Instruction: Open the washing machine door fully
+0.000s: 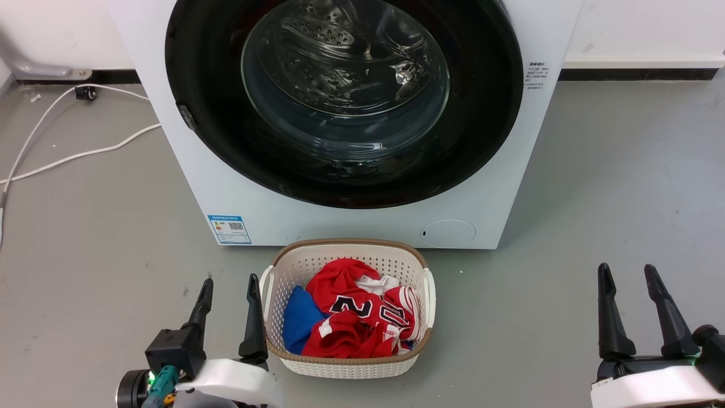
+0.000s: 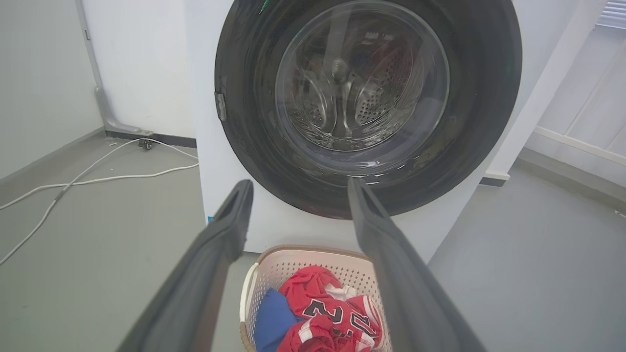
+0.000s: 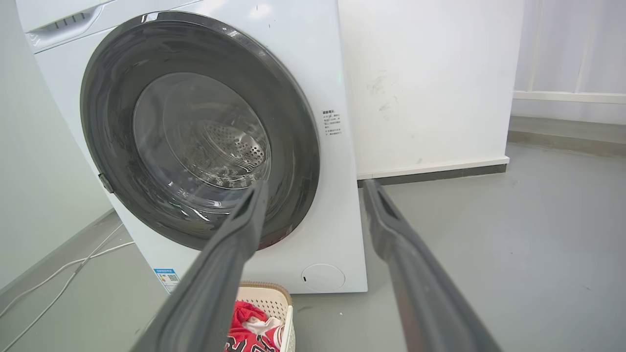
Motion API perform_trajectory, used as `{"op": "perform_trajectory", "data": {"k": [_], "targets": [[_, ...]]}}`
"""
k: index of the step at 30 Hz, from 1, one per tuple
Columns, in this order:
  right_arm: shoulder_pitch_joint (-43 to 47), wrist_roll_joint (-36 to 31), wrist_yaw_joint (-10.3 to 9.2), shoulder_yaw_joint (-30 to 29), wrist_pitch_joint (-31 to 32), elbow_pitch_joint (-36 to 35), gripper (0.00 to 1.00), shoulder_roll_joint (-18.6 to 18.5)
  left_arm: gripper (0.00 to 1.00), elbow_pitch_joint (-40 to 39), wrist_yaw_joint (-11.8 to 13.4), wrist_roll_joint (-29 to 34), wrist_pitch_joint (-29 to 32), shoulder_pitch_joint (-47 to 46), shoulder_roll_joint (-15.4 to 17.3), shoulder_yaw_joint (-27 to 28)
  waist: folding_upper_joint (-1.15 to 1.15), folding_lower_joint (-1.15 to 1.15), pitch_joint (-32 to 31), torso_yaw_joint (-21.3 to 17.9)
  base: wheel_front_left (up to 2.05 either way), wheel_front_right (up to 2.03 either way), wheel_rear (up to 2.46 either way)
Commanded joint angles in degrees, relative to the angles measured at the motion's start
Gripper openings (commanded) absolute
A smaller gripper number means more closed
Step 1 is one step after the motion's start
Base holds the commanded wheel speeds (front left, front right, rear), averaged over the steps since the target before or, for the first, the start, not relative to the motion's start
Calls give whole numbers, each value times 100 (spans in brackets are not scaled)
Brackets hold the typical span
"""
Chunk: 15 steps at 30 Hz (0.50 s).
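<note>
On the grey floor [image 1: 623,170] at far left, a white cable [image 1: 85,153] loops. Left gripper [image 1: 230,279] has its fingers spread, empty, beside a perforated basket [image 1: 348,242] of red and blue clothes [image 1: 351,317] just before the boxy white washing machine [image 1: 340,224]. The washing machine door [image 1: 481,113] is closed above, with a glossy black rim and bulging glass. Right gripper [image 1: 627,266] is spread, empty, bare floor around.

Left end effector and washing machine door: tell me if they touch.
Apart. Head view shows the left end effector beside the basket, grey floor between it and the washing machine door.
</note>
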Motion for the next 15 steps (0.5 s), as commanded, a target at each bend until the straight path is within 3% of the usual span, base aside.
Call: {"op": "perform_trajectory", "data": {"k": [1,15], "targets": [[44,-99,12,-15,-45,-68,100,6,100,-44,10,137,-53,26,15,-20,0,0,1,4,0,0,0],[118,-513,7,-44,-212,-115,100,10,100,-2,-19,785,-207,119,-66,-22,0,0,6,15,0,0,0]]}}
